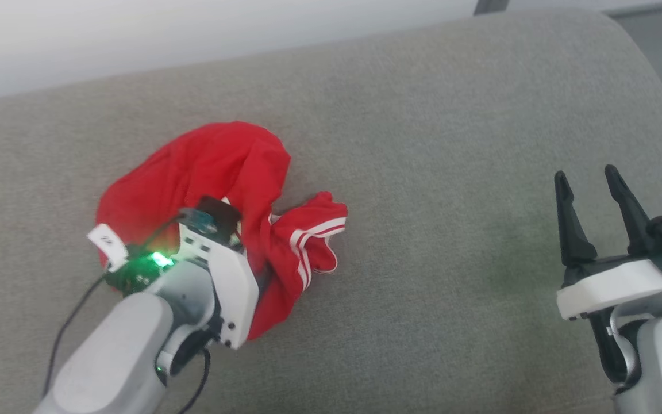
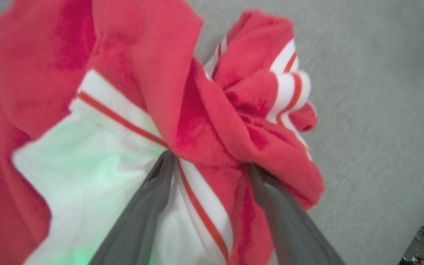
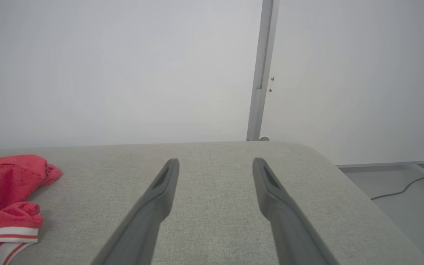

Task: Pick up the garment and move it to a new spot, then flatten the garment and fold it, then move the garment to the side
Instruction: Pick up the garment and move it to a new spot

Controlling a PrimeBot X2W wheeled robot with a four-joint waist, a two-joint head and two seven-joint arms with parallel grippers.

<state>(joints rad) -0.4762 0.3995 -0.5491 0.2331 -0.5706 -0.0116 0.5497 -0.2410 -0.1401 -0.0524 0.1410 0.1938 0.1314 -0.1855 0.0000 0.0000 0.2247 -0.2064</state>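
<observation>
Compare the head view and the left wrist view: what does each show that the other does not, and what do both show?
Head view: the right gripper, open, well apart from the garment, and the outline of the crumpled heap. Left wrist view: the left gripper, its fingers spread, with the garment's white, striped part between them. Both: the red garment lying on the grey fabric surface.

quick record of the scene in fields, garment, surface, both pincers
garment: red shirt with red-and-white striped trim and a white sleeve, crumpled in a heap, not yet flattened or folded
surface: grey fabric cushion, shirt lying on its left part
left pincer: open, down at the heap, cloth bunched at its tips
right pincer: open, holding nothing, well apart from the shirt over bare cushion
</observation>
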